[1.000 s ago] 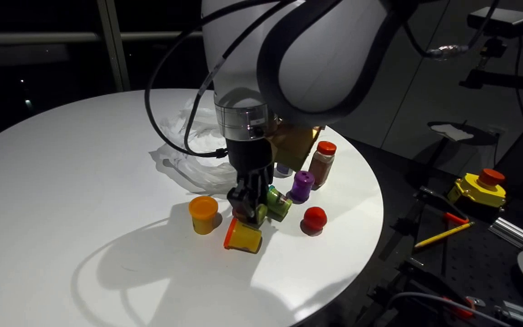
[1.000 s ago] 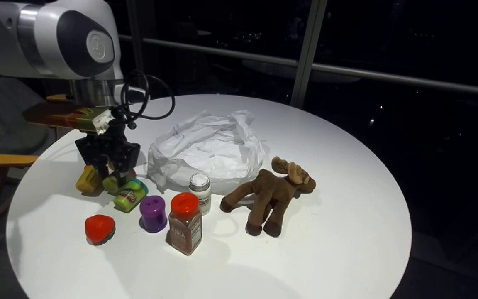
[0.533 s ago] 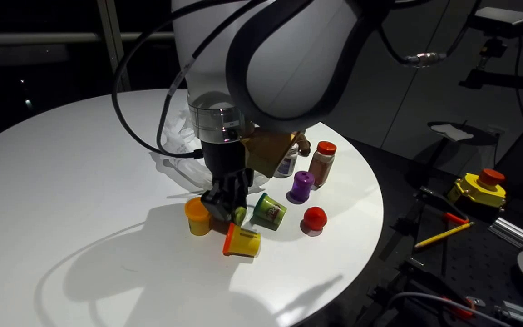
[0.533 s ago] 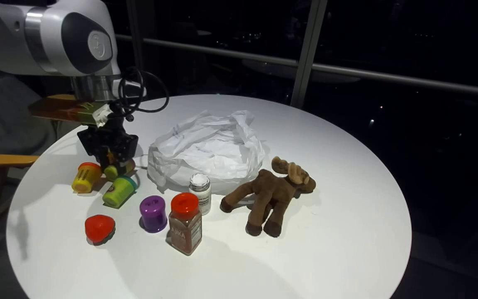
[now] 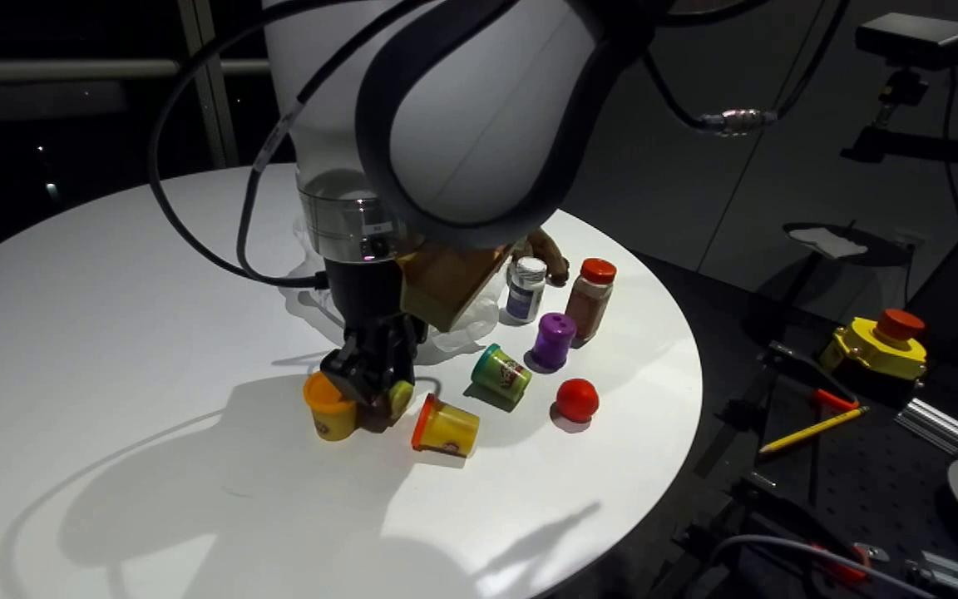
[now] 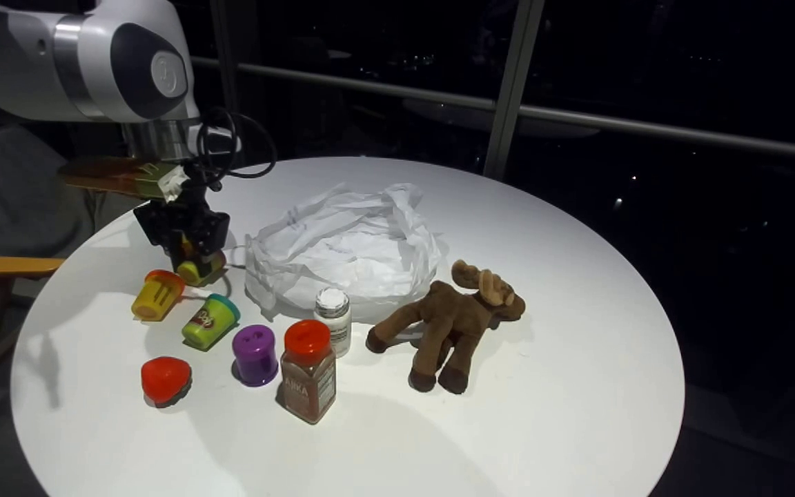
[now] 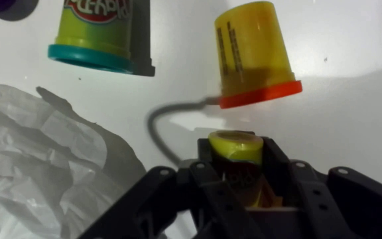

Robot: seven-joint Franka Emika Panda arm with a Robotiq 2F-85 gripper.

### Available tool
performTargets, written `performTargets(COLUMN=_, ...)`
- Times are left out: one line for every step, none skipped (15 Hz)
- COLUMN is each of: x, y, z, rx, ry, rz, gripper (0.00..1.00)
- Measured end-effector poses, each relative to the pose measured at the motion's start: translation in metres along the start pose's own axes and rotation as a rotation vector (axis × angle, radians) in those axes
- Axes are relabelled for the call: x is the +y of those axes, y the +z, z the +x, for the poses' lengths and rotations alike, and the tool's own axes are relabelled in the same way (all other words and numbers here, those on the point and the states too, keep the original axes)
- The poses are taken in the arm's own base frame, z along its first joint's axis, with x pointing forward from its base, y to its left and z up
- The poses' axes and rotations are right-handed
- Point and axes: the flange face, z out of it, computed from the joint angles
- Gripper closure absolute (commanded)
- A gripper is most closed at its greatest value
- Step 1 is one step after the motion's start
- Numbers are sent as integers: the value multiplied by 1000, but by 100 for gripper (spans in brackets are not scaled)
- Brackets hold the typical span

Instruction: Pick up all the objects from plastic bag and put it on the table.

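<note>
My gripper (image 7: 237,146) is shut on a yellow-green Play-Doh can (image 7: 240,151), with a finger against each side. The can lies tilted low at the table (image 6: 508,435); it also shows in both exterior views (image 5: 400,399) (image 6: 194,271). The crumpled white plastic bag (image 6: 342,259) lies spread open, and no object shows in its visible part. An orange can (image 5: 331,412) stands beside the gripper. A yellow can with a red lid (image 5: 447,428) and a green can with a teal lid (image 5: 502,374) lie on their sides.
A red object (image 6: 165,379), a purple container (image 6: 255,357), a red-capped jar (image 6: 309,379), a white bottle (image 6: 333,324) and a brown plush moose (image 6: 453,321) are on the table around the bag. The round table's edge (image 5: 691,416) curves past the red object.
In the exterior view facing the arm's cables, my gripper and held can move left. The orange can shifts left as well. The green and yellow cans have rolled slightly.
</note>
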Motion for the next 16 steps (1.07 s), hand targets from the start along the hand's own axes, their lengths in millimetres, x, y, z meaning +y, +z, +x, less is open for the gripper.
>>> performTargets(x=-2, y=0, z=3, rx=4, ry=1, rz=1, gripper=33)
performTargets(x=-5, y=-1, z=6, rx=9, ry=1, rz=2, gripper=33)
performTargets(x=-7, y=-1, z=8, rx=13, ry=1, rz=3, gripper=26)
performTargets(x=-8, y=0, z=10, rx=16, ry=0, rz=2, gripper=19)
performTargets(x=-8, y=1, z=12, rx=18, ry=-1, rz=0, gripper=12)
performTargets(x=-8, y=2, z=15, rx=22, ry=-1, rz=-4, gripper=3)
performTargets(x=-8, y=0, z=18, rx=28, ry=0, rz=-8, gripper=0)
performTargets(x=-6, y=-3, z=21, rx=38, ry=3, rz=-10, gripper=0)
performTargets(x=-3, y=-8, z=25, rx=49, ry=7, rz=-12, gripper=0)
performTargets(x=0, y=-14, z=29, rx=62, ry=13, rz=-13, gripper=0)
performTargets(x=5, y=-23, z=33, rx=77, ry=21, rz=-15, gripper=0)
performTargets(x=11, y=-32, z=37, rx=91, ry=31, rz=-19, gripper=0)
performTargets(x=18, y=-42, z=38, rx=98, ry=41, rz=-24, gripper=0)
performTargets(x=22, y=-52, z=39, rx=95, ry=49, rz=-30, gripper=0)
performTargets(x=25, y=-61, z=37, rx=84, ry=54, rz=-36, gripper=0)
performTargets(x=27, y=-70, z=35, rx=65, ry=60, rz=-40, gripper=0)
